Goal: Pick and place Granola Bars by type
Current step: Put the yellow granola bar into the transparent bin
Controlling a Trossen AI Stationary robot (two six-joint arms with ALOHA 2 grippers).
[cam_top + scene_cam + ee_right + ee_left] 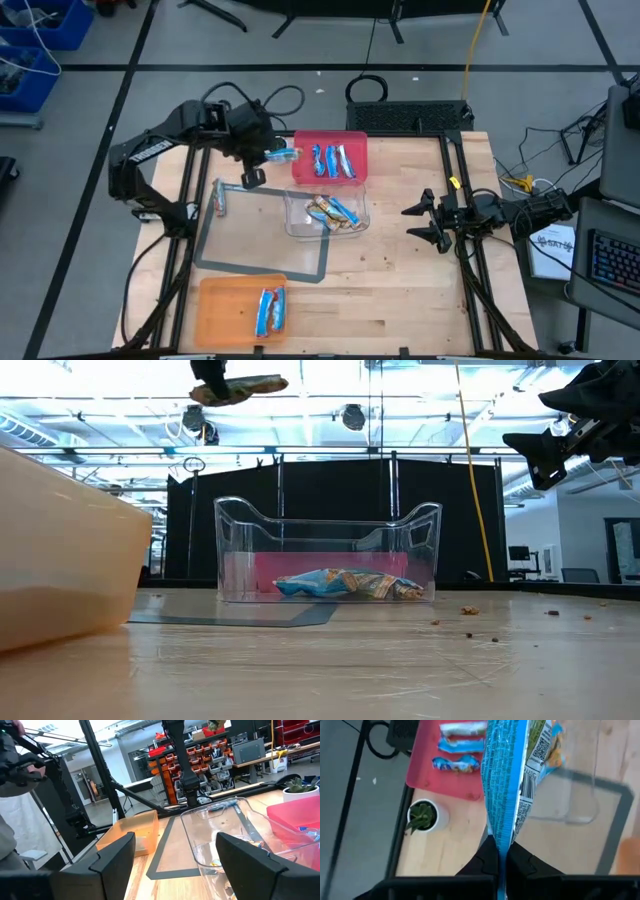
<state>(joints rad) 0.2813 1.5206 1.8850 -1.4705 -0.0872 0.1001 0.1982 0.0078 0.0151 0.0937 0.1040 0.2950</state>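
My left gripper [268, 158] hangs high over the table's far left, just left of the red tray [357, 140], shut on a blue-and-white granola bar [506, 780]. In the low view that bar [245, 387] is far above the table. Three blue bars [331, 160] lie in the red tray. More bars [331, 211] lie in the clear bin [296, 226] at mid table. Blue bars [269, 311] rest in the orange tray [225, 308] at the near edge. One bar [218, 199] lies on the grey mat's left edge. My right gripper [418, 222] waits open, right of the bin. My left gripper pinches the bar between its two fingers [486, 860] by the wrapper's flat end seam [500, 845]. The bar's length runs on away from the fingers, across the way they point. It is lifted clear of the table and lies about level, pointing toward the red tray.
A small white cup with a green plant [423, 816] stands on the table beside the red tray's left side, under my left arm. The grey mat [262, 264] lies under the clear bin. Crumbs [468, 612] dot the wood. Bare wood lies at the near right.
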